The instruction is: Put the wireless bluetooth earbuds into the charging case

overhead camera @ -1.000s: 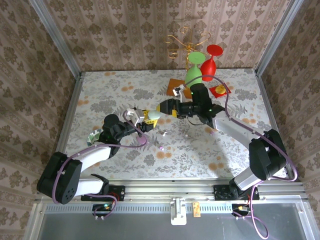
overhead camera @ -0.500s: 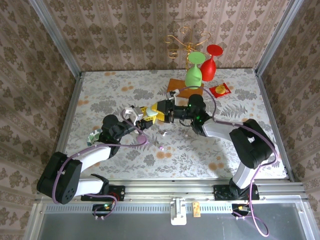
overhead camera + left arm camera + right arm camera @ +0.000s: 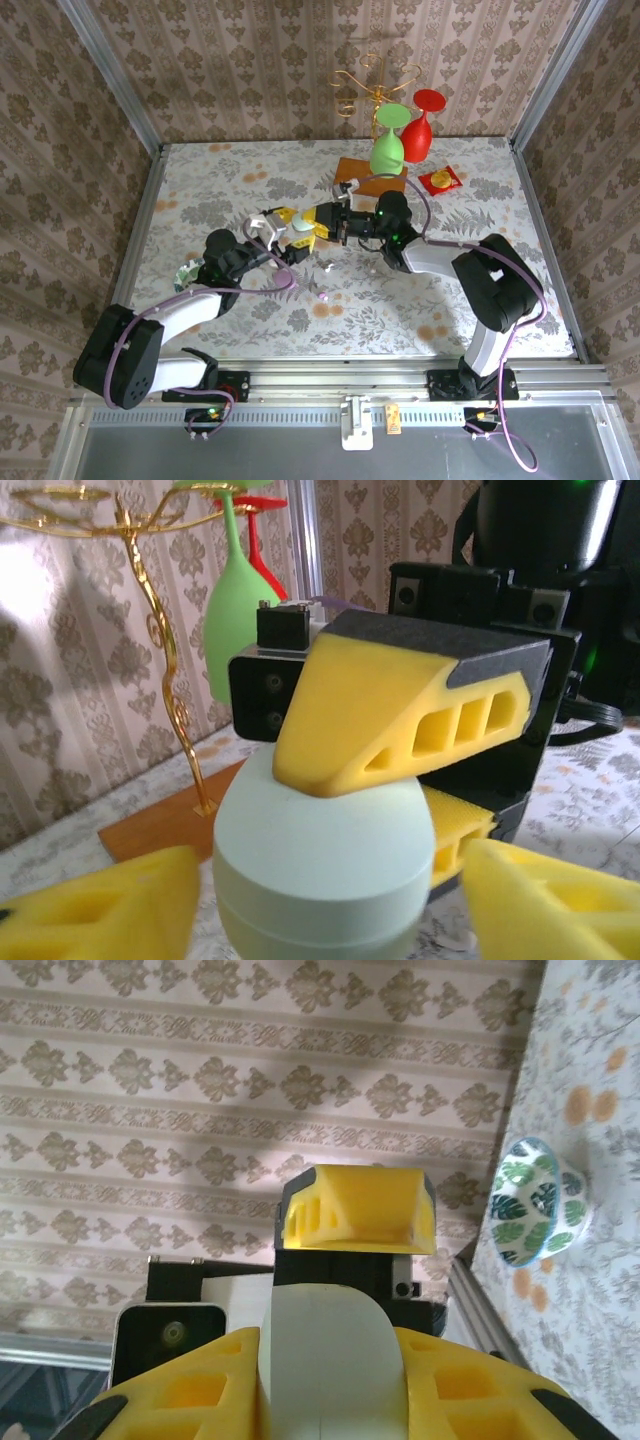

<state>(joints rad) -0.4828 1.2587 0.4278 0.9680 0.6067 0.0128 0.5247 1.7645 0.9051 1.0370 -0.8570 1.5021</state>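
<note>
A pale green oval charging case (image 3: 301, 228) hangs above the table's middle, lid shut. My right gripper (image 3: 318, 222) is shut on it: one yellow finger lies on the case's top (image 3: 330, 850), and both fingers press its sides (image 3: 350, 1360). My left gripper (image 3: 288, 232) reaches in from the left. Its yellow fingers (image 3: 110, 905) flank the case with a thin gap on each side, so it is open. Two tiny earbuds lie on the table below, one whitish (image 3: 325, 265) and one purple (image 3: 322, 297).
A gold stand on an orange wooden base (image 3: 360, 172) stands at the back, with a green glass (image 3: 388, 150) and a red glass (image 3: 424, 125) by it. A red packet (image 3: 440, 180) lies at the right. A leaf-patterned bowl (image 3: 188, 272) sits by the left arm.
The right arm swung left and its gripper closed over the pale green case at the left gripper. The left arm stayed almost still.
</note>
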